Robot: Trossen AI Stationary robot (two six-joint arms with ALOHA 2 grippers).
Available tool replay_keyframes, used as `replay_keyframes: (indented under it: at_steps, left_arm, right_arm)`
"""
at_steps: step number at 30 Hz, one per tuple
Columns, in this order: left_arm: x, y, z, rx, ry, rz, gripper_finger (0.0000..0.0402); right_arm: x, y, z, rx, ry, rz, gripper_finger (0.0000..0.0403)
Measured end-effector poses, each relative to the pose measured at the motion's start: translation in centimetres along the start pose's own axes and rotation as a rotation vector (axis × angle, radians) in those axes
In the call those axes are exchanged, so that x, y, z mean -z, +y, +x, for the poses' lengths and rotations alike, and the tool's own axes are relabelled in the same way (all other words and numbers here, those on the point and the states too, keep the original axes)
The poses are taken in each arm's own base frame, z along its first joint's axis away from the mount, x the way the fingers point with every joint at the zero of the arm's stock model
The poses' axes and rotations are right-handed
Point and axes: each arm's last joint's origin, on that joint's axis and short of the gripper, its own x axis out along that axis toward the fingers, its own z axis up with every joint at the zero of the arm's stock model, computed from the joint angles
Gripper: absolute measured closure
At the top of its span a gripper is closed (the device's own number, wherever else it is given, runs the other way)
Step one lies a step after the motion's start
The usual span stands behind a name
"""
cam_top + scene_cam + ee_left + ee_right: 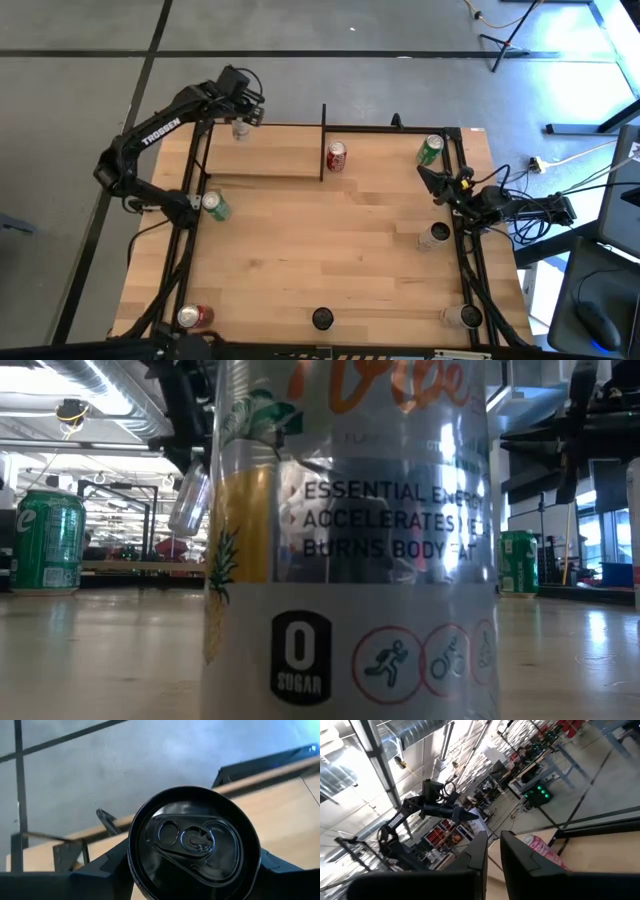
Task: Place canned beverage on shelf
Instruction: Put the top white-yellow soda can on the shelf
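My left gripper [241,118] is at the table's far left, over the far-left end of the shelf [265,152], a light-wood board in black rods. It is shut on a silver can with a black top [192,845]. That can also shows small and tilted in the low view [190,500]. My right gripper [425,173] waits shut and empty at the far right, near a green can [430,150]. Its fingers show nearly together in the right wrist view [492,852]. My left gripper pinches the can's side wall just below the top rim [131,862] between its two fingers [107,867], one on each side. The fingers slant downward from the near side. In the low view the can is tilted and seems clear of the shelf board.
A red can [336,156] stands just past the shelf's right end rod. Other cans stand at mid left [213,205], mid right [435,235] and along the near edge [193,317] [322,318] [465,316]. One can fills the low view [350,540].
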Motion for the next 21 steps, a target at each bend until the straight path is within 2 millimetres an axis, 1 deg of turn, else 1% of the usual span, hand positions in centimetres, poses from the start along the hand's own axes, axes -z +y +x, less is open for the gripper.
replay_keyframes:
  at_steps: [3,7,10,15,21]
  left_arm:
    - [-0.2,1.0,0.7,-0.019,-0.011,-0.019,0.0174]
    - [0.0,2.6,2.0,-0.045,0.003,-0.053,0.0173]
    - [0.0,3.4,2.7,-0.050,-0.010,-0.066,0.0173]
    - [0.7,4.4,4.0,-0.057,0.006,-0.095,0.0173]
    - [1.3,5.1,5.3,-0.073,-0.004,-0.122,0.0173]
  right_arm:
    - [0.0,0.0,0.0,0.012,-0.008,0.000,0.0361]
    - [0.0,-0.1,0.0,0.024,-0.016,0.000,0.0361]
    - [0.0,-0.1,0.0,0.031,-0.017,-0.004,0.0361]
    - [0.0,-0.1,0.0,0.037,-0.016,-0.007,0.0361]
    - [0.0,-0.2,0.0,0.060,-0.027,-0.011,0.0361]
